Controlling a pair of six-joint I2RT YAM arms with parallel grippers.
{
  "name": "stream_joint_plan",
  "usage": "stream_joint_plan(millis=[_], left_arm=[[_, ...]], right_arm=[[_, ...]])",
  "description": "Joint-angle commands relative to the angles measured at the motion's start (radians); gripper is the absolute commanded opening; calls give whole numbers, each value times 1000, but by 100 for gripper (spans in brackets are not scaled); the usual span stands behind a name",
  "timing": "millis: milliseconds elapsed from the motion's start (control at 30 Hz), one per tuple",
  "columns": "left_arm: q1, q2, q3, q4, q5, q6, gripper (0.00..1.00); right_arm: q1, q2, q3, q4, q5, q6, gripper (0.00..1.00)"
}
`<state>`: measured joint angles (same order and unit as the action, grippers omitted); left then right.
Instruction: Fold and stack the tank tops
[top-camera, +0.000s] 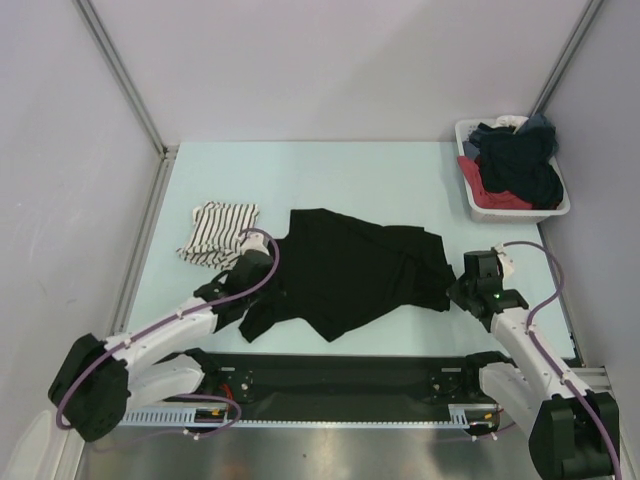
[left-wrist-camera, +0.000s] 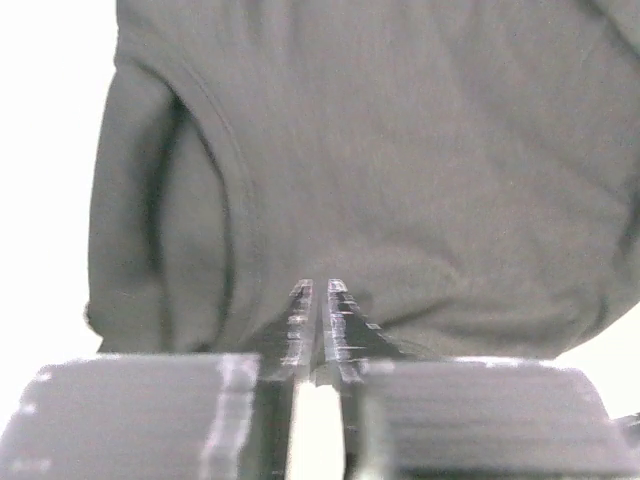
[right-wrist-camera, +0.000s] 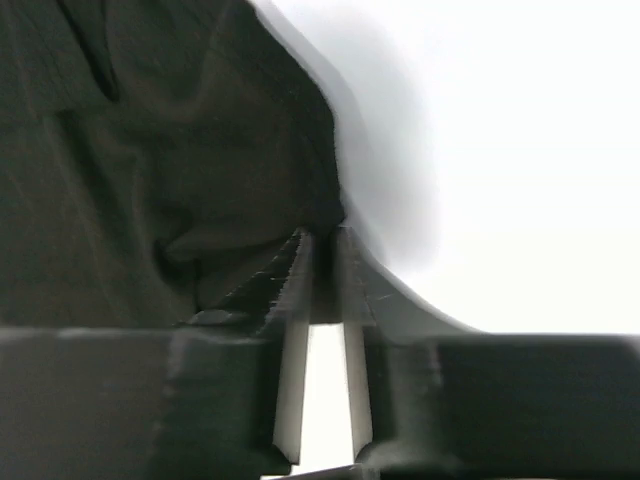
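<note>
Two tops on the tabletop (top-camera: 350, 170) from above: striped tank top (top-camera: 218, 232) crumpled by the left edge, black tank top (top-camera: 350, 265) spread near the front edge, left gripper (top-camera: 260, 274) and right gripper (top-camera: 458, 292) at its ends. Left wrist: jaws not yet clamped on the black hem. Right wrist: jaws nearly together, not yet nipping a corner; too thin a bite could slip when lifted, collapsing the fold.

Black tank top (top-camera: 350, 265): soft matt cloth, creased. Striped tank top (top-camera: 215, 232): thin knit cloth, rumpled. Table (top-camera: 350, 180): smooth, pale, matt. Basket (top-camera: 515, 214): white plastic, smooth. Left gripper (left-wrist-camera: 315, 290) fingers (left-wrist-camera: 300, 315): dark, ridged, faint sheen.
</note>
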<state>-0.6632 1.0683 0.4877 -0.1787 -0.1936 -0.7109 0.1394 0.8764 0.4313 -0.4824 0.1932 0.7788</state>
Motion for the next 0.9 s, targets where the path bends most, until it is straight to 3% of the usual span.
stream_joint_plan(millis=[0, 33, 67, 133, 233, 333, 433, 600, 767, 867], left_arm=[[20, -73, -15, -7, -5, 46, 19], [20, -79, -15, -1, 17, 51, 43], [11, -77, -17, 7, 72, 50, 52], [-47, -58, -14, 15, 91, 39, 68], [-162, 8, 37, -36, 10, 5, 79], [-310, 77, 75, -33, 5, -30, 78], [-372, 120, 81, -5, 23, -51, 74], [-391, 189, 89, 59, 127, -47, 70], [-424, 249, 120, 77, 137, -50, 70], [-437, 277, 135, 97, 157, -58, 64]], right_arm=[[-18, -21, 52, -30, 43, -36, 26], [-18, -16, 57, -31, 38, -39, 29], [-18, -5, 57, -30, 23, -44, 32], [-18, 2, 52, -27, 17, -44, 34], [-18, -1, 40, -12, 3, -42, 42], [-18, -2, 32, -7, 0, -46, 45], [-18, -1, 32, -7, 0, -49, 45], [-18, 9, 30, 1, -3, -52, 45], [-18, 19, 29, 10, -6, -56, 44], [-18, 19, 21, 19, -11, -56, 44]])
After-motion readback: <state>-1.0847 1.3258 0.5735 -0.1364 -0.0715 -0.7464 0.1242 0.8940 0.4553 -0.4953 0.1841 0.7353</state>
